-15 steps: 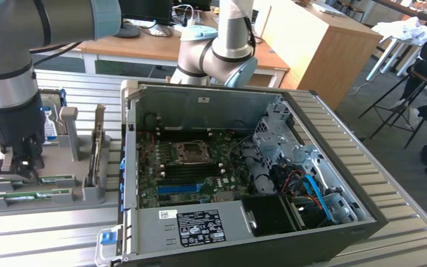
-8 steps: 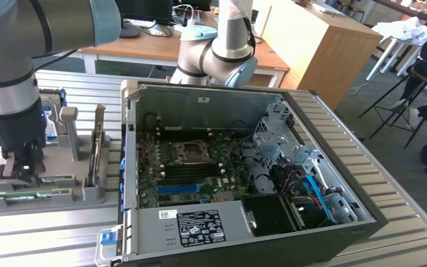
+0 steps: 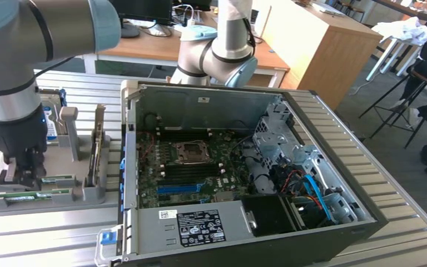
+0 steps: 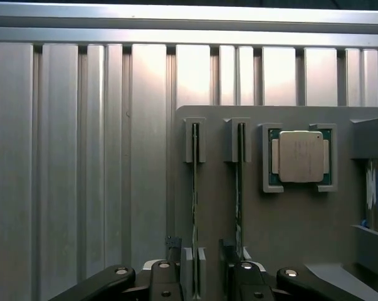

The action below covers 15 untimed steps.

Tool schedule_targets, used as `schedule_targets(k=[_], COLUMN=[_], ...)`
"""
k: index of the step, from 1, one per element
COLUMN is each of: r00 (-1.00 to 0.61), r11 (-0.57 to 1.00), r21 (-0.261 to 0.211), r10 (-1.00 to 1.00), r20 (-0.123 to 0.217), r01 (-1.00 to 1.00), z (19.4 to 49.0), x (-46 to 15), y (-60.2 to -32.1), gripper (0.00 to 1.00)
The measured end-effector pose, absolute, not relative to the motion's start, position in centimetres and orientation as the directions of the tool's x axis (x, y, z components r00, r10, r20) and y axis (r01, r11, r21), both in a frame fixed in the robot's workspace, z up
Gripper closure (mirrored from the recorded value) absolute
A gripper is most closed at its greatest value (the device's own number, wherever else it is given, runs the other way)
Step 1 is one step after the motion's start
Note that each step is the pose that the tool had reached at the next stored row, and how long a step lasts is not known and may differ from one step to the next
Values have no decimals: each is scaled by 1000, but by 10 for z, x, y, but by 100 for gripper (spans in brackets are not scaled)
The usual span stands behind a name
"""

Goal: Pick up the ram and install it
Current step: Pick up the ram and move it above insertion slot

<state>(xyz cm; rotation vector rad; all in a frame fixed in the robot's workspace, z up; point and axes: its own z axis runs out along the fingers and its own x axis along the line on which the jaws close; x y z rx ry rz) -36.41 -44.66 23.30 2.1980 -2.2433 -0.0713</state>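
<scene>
Edge-on ram point(image 4: 195, 188), end between jaws

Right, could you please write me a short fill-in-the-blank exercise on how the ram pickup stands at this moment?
1. The grey holder carries ___ ram sticks, each standing on edge in its own slot.
2. The gripper hangs low over the holder with its jaws ___.
3. The computer case, its side off, stands on the exterior view's ___ of the holder.

Missing words: two; open; right.
</scene>
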Motion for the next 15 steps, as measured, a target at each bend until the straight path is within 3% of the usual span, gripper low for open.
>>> schedule_targets(k=[15], r00=[-21], r11=[20], r21=[33], r10=[-999], r20=[-33], r01=[-999], z=[217], x=[-364], y=[-450], gripper=[63])
